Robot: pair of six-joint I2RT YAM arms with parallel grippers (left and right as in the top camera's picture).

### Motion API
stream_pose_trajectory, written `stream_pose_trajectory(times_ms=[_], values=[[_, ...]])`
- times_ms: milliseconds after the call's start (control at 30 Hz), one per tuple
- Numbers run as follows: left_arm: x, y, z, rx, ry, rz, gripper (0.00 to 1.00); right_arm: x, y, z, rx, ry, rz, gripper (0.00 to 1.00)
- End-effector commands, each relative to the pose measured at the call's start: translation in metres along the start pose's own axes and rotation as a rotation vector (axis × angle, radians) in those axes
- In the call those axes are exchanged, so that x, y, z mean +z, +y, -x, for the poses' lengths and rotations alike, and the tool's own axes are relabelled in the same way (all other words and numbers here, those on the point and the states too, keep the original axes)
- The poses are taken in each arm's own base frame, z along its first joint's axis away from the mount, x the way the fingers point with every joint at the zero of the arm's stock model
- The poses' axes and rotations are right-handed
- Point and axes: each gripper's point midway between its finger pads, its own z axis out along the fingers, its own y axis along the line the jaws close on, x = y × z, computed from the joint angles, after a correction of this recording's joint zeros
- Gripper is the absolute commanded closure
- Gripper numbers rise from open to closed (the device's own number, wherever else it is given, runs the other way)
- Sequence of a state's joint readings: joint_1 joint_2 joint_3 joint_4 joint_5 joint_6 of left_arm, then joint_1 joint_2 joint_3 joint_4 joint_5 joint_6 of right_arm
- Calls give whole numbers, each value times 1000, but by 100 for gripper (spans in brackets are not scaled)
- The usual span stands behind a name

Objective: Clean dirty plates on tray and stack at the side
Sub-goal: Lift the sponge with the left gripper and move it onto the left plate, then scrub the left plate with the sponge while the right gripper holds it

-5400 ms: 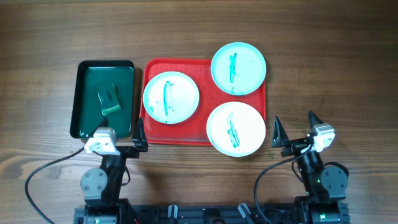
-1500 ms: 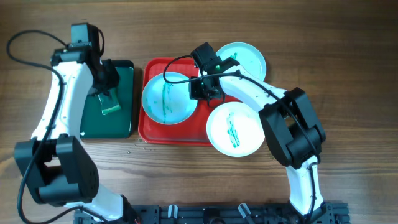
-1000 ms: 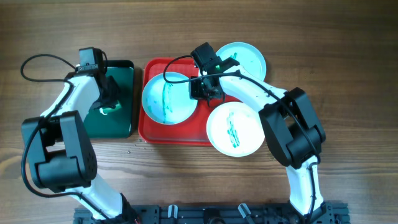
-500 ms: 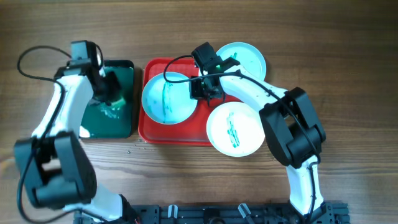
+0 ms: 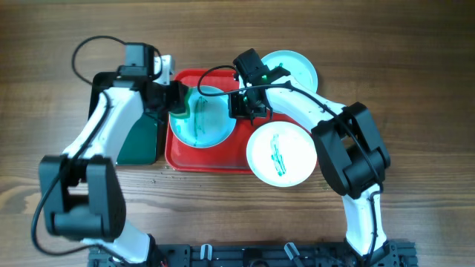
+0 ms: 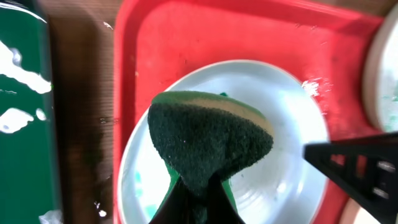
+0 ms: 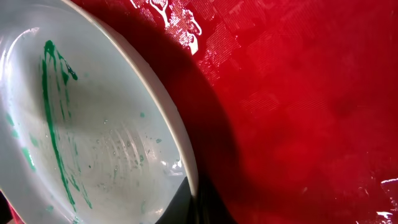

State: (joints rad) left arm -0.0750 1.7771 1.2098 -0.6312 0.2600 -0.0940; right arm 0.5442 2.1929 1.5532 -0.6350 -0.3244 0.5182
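On the wooden table, the red tray sat centred. The right gripper pinched the rim of the streaked plate lying on the tray, apparently to steady it. The left gripper clamped a green sponge over that plate, presumably for wiping.

Left wrist: sponge covers the left gripper fingertips and the middle of the left plate — plate's lower part runs off the bottom edge. Right wrist: right gripper is only a dark sliver at the bottom edge; plate cut off left and bottom. Overhead: left arm hides much of the green tray; right arm hides the left rim of the back plate.
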Motion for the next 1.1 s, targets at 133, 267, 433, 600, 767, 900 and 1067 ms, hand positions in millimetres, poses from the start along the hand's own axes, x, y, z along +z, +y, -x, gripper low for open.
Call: stream_pose_trajectory(times_ms=[133, 267, 433, 600, 767, 900, 1067], values=[[80, 10, -30, -73, 93, 180, 96, 11, -11, -5, 7, 35, -7, 96], [87, -16, -43, -4, 129, 149, 96, 11, -12, -3, 9, 31, -6, 96], [78, -78, -85, 204, 310, -228, 96, 8, -18, 1, 24, 25, -7, 96], [81, -15, -68, 34, 253, 86, 96, 8, -20, 0, 40, 29, -11, 96], [54, 77, -60, -313, 137, 546, 96, 2, -40, 5, 126, 46, 7, 96], [64, 41, -79, -87, 285, 351, 96, 3, -44, 5, 136, 49, 33, 96], [62, -68, -110, 220, 426, -283, 96, 3, -44, 5, 133, 45, 35, 96]])
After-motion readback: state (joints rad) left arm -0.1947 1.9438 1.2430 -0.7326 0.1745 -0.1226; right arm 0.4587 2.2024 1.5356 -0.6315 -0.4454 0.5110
